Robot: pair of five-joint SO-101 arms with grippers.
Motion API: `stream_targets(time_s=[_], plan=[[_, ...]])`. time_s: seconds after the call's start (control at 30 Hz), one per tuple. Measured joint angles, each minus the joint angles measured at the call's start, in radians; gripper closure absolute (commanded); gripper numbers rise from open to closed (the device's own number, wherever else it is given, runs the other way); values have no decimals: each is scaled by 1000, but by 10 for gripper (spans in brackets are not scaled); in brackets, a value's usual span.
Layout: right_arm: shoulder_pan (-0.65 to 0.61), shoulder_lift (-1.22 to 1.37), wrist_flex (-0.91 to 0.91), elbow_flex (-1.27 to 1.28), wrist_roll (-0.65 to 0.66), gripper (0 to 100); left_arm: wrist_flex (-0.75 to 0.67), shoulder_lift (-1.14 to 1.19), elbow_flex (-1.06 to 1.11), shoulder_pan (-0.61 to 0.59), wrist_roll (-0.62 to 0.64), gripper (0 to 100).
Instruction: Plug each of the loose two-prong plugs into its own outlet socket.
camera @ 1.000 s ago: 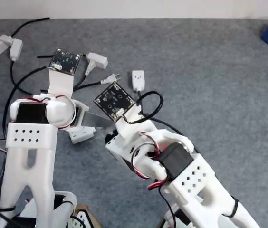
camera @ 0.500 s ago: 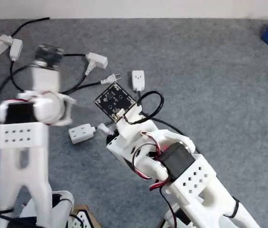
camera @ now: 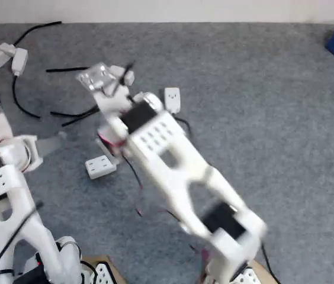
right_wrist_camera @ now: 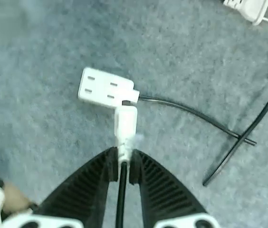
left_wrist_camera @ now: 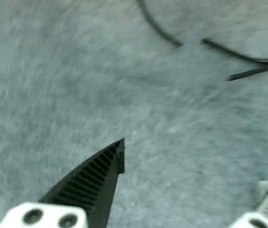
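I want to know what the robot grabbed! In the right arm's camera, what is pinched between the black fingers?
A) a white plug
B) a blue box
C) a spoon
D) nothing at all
A: in the right wrist view the right gripper is closed on a white plug, and the plug's tip is at the edge of the white outlet block.

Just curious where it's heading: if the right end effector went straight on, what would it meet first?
Probably the white outlet block: the right end effector is shut on a white plug aimed at its end; contact is unclear.
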Motion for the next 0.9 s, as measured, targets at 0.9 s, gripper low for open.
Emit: stream_targets(time_s=[0.9], plan=[[-66, 296, 110, -290, -69, 991, -348, 2, 319, -147, 0, 539]])
